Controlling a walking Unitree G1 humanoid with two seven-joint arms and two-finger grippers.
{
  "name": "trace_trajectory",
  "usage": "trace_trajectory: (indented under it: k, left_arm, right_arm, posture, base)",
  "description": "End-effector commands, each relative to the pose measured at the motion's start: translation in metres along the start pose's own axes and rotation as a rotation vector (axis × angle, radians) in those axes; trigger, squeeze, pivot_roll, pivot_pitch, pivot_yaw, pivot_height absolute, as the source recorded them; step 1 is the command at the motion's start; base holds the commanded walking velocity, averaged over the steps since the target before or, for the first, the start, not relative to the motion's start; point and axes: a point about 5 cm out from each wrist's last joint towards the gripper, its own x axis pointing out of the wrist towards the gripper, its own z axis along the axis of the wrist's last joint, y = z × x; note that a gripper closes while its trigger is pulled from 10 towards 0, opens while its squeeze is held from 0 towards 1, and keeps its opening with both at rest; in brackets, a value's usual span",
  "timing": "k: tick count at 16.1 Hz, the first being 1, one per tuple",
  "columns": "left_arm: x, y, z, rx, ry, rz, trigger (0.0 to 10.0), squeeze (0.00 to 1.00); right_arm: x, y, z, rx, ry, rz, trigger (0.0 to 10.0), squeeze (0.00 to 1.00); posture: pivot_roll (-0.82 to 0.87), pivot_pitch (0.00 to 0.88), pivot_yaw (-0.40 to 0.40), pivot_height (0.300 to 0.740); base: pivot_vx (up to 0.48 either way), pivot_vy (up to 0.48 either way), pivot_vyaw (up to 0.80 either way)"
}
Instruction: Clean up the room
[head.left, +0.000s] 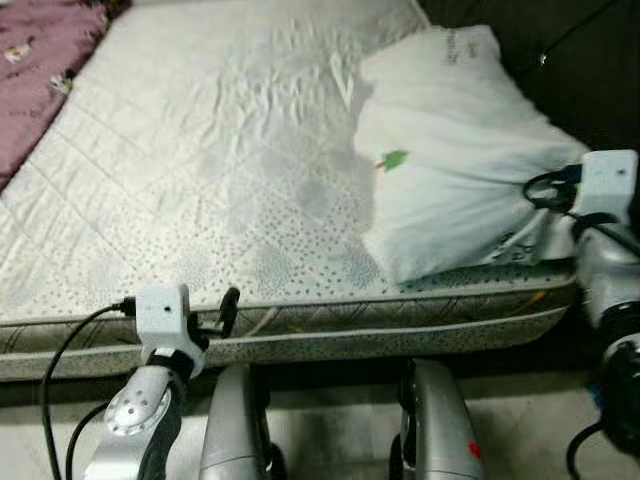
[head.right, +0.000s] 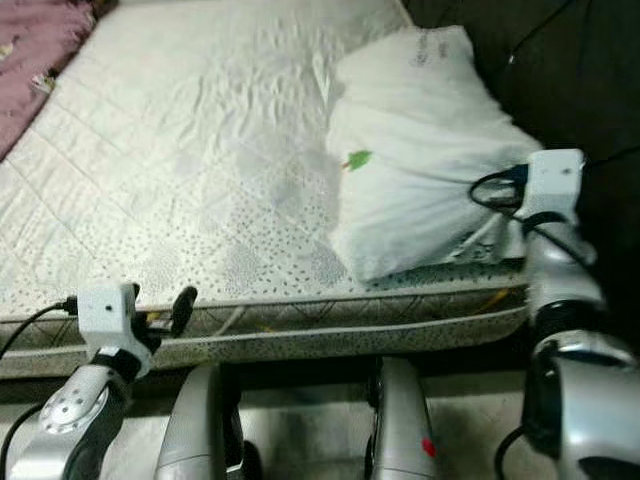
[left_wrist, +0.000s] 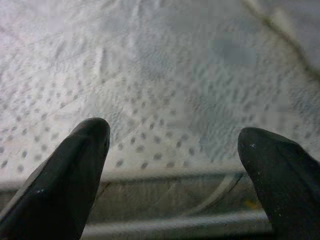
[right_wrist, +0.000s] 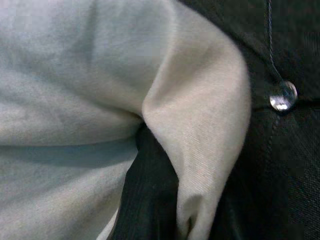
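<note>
Bare mattress (head.left: 200, 150) fills our view; our right gripper (right_wrist: 150, 145) pinches the pillow (head.left: 450, 150) at three o'clock for moving it, left gripper (left_wrist: 172, 145) spread open, idle.

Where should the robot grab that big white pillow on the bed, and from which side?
Probably at the pillow's bunched corner by the mattress's right edge, coming from the robot's right. The cloth gathers into a thin fold there, easy to pinch, while its middle is fat and puffy. The right gripper is already pinched on that fold; the left gripper hangs open at the front edge.
</note>
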Motion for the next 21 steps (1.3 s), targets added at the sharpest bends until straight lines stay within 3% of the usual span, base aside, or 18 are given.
trace_trajectory:
  k: [1, 6, 7, 11, 13, 18, 21]
  left_arm:
    - [-0.006, 0.006, 0.000, 0.016, 0.021, 0.012, 10.0, 0.00]
    - [-0.007, 0.005, 0.001, 0.018, 0.031, 0.008, 10.0, 0.00]
    - [-0.008, 0.006, 0.002, 0.016, 0.032, 0.008, 10.0, 0.00]
    - [-0.012, 0.002, 0.001, -0.008, 0.038, -0.020, 10.0, 0.00]
    - [-0.007, -0.003, 0.001, -0.012, 0.043, -0.029, 10.0, 0.00]
    - [-0.004, 0.000, 0.002, -0.008, 0.043, -0.025, 10.0, 0.00]
    - [-0.004, 0.000, -0.001, -0.004, 0.051, -0.032, 10.0, 0.00]
  right_arm:
    - [0.004, -0.019, 0.022, 0.000, -0.059, -0.072, 0.0, 0.00]
    - [-0.003, -0.064, 0.029, -0.037, -0.053, -0.208, 0.0, 0.00]
    - [-0.009, -0.082, 0.026, -0.058, -0.046, -0.249, 0.0, 0.00]
    - [-0.028, -0.117, 0.009, -0.101, -0.011, -0.334, 0.0, 0.00]
    - [-0.044, -0.138, -0.008, -0.090, 0.013, -0.392, 0.0, 0.00]
    - [-0.062, -0.145, -0.037, -0.054, 0.029, -0.433, 0.0, 0.00]
    - [-0.072, -0.126, -0.066, 0.000, 0.017, -0.412, 0.0, 0.00]
  posture:
    - [0.18, 0.286, 0.108, 0.528]
    - [0.18, 0.286, 0.112, 0.528]
    - [0.17, 0.292, 0.116, 0.528]
    - [0.16, 0.300, 0.124, 0.528]
    - [0.14, 0.295, 0.129, 0.528]
    - [0.13, 0.283, 0.128, 0.528]
    - [0.10, 0.274, 0.134, 0.528]
  base:
    - [0.000, 0.000, 0.00]
    - [0.000, 0.000, 0.00]
    - [0.000, 0.000, 0.00]
    - [0.000, 0.000, 0.00]
    - [0.000, 0.000, 0.00]
    - [0.000, 0.000, 0.00]
    - [0.000, 0.000, 0.00]
